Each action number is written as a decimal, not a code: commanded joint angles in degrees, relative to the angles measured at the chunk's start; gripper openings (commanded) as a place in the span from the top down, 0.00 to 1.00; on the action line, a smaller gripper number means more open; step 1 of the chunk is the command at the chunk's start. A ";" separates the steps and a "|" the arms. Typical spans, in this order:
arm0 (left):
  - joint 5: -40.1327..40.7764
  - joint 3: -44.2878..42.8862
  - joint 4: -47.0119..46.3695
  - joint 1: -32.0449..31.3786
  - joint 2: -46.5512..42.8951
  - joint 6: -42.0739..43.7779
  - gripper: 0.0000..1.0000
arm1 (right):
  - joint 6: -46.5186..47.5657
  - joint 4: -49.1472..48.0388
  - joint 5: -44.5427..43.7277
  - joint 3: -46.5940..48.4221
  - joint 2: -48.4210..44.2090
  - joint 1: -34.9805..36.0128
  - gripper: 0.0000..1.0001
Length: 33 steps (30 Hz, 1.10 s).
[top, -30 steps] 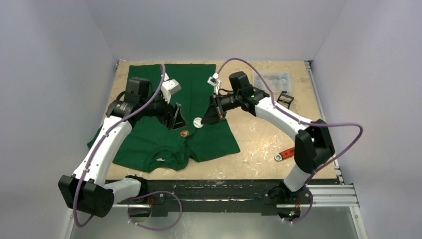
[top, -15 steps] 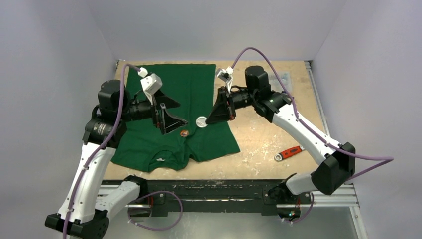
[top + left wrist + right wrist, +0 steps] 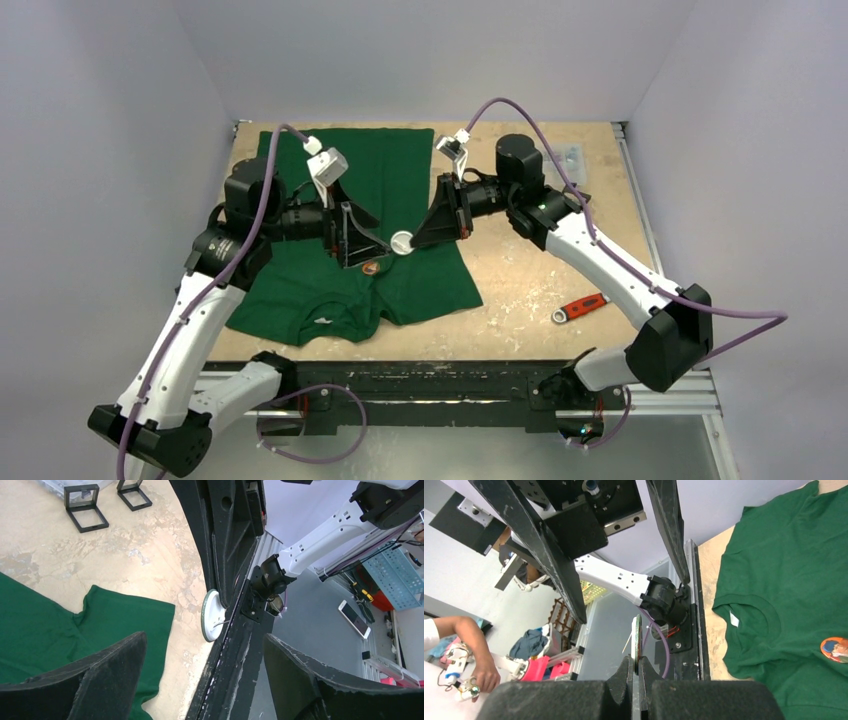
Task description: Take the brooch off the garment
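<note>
My left fingers [image 3: 107, 672], spread wide and empty, hang over the shirt [image 3: 300, 285] on the counter [image 3: 520, 280]. The round brooch [image 3: 371, 267] sits on the shirt's chest near the collar, just beside their tips on the side toward my bases and nearer this arm than the right. My right fingers [image 3: 624, 677] are clenched edge-on around a white disc [image 3: 212, 615], straight ahead between the left pair. Since half a second earlier the left fingers have closed in on that disc, while the brooch and right arm have not moved.
</note>
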<state>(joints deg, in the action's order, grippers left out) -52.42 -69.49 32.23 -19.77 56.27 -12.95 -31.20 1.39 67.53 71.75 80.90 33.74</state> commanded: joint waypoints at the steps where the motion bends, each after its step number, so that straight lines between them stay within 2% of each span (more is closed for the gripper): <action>1: 0.99 1.00 -0.87 -1.40 -0.29 -1.79 0.17 | -4.64 -5.90 0.93 -0.51 -0.84 0.43 1.00; 8: -0.23 0.08 -0.03 -2.28 1.07 -2.52 0.33 | -3.87 -5.89 -0.70 -0.35 -1.11 2.52 1.00; 13: -2.06 1.16 -0.71 -2.72 0.76 -1.52 0.39 | -4.11 -5.78 -1.33 -0.03 -0.84 2.54 1.00; 18: -3.78 2.20 -1.49 -2.91 -0.02 -1.41 0.42 | -5.40 -7.33 -1.13 -0.35 -0.41 2.59 1.00; 22: -3.59 2.75 -1.13 -2.99 -0.20 -0.81 0.49 | -6.39 -8.61 -0.92 -0.51 -0.07 2.61 1.00; 33: -4.87 2.54 -2.93 -2.99 -0.02 -2.65 0.53 | -7.46 -10.09 -1.08 -1.69 -0.61 3.07 1.00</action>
<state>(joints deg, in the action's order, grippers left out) -55.18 -66.83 32.12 -22.33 57.06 -14.44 -38.13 -6.13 66.81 70.41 81.01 36.38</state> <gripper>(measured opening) 0.487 0.019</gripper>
